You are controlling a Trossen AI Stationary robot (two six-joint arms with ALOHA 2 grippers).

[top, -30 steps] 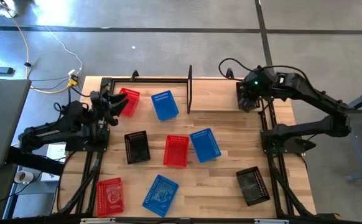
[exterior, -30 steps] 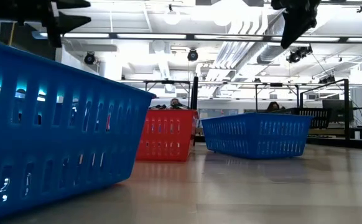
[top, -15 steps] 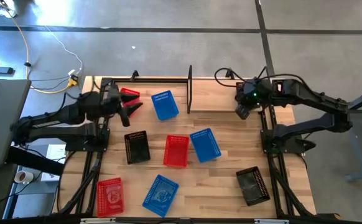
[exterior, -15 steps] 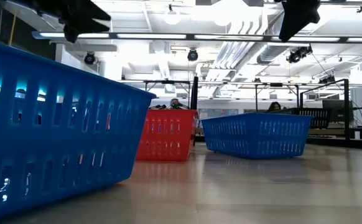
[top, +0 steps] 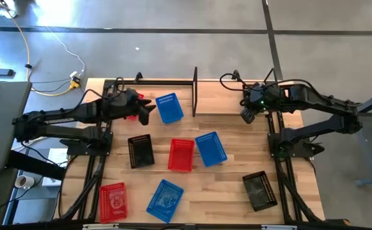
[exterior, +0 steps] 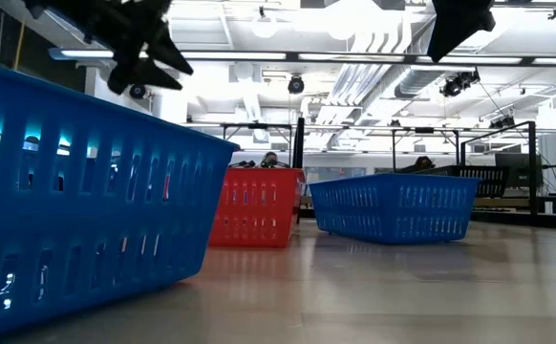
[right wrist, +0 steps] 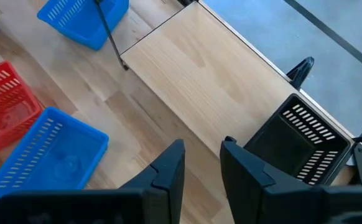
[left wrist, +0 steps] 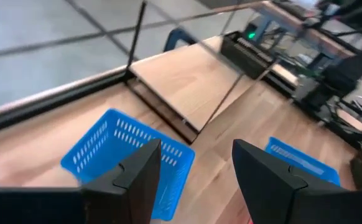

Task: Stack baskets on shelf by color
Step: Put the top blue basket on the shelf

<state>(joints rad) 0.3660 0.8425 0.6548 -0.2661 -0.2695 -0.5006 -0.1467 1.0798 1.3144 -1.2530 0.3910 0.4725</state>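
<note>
My left gripper [top: 147, 112] [left wrist: 193, 177] hangs open above the table's far left. It is just past a red basket [top: 132, 97] and beside a blue basket [top: 169, 107] [left wrist: 128, 158], touching neither. My right gripper [top: 245, 116] [right wrist: 203, 163] hovers in front of the shelf [top: 227, 102] [right wrist: 206, 68], its fingers a small gap apart and empty. A black basket [right wrist: 302, 140] sits on the shelf's right end. The other baskets rest on the table: black [top: 140, 151], red [top: 181, 155], blue [top: 211, 148], red [top: 113, 201], blue [top: 165, 198], black [top: 259, 190].
The shelf's black upright end frame [top: 195, 89] stands between the far blue basket and the shelf board. Black arm-mount frames [top: 282, 172] run along both table sides. In the low view a blue basket [exterior: 77, 191] fills the near left. Bare wood shows near the table's right middle [top: 250, 147].
My left gripper has reached toward the table's right, passing over the far red basket toward the far blue one, still open. My right gripper has drawn slightly toward the near edge and left, away from the shelf's right end. No basket has moved.
</note>
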